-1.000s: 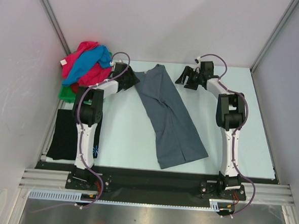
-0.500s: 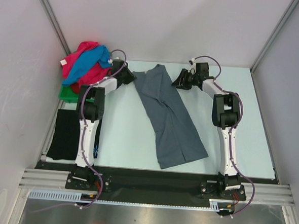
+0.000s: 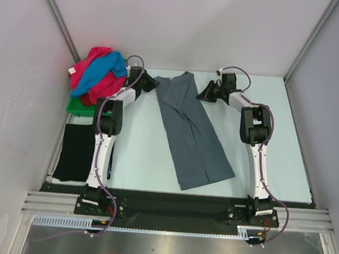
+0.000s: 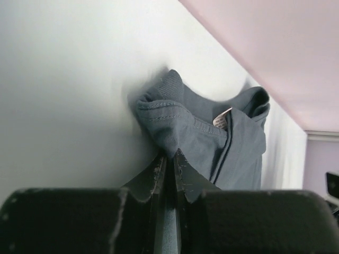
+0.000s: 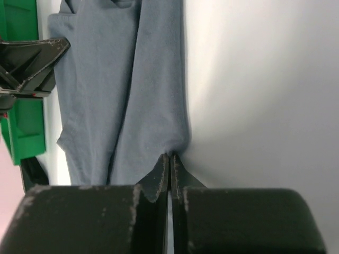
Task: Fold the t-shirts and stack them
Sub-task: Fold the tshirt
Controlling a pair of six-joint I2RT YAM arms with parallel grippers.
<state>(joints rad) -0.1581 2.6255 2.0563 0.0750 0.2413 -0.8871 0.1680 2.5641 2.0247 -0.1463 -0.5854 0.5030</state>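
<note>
A slate-grey t-shirt (image 3: 192, 131), folded into a long strip, lies slantwise across the middle of the table. My left gripper (image 3: 155, 84) is shut on its far left corner, and cloth shows pinched between the fingertips (image 4: 170, 159), with the collar and label of the grey shirt (image 4: 212, 132) bunched just beyond. My right gripper (image 3: 198, 96) is shut on the far right edge; its tips (image 5: 170, 156) nip the edge of the grey shirt (image 5: 122, 95). A black t-shirt (image 3: 76, 153) lies folded at the left. Pink and blue t-shirts (image 3: 98, 71) are heaped at the back left.
A green tray (image 3: 78, 106) sits under the coloured heap by the left wall, and the same tray (image 5: 24, 137) shows in the right wrist view. The left gripper's black body (image 5: 32, 61) also shows there. Walls close in the table on three sides.
Both grippers have moved in toward the far end of the grey shirt and closed on its far left corner and right edge. The shirt's far end has shifted slightly.
</note>
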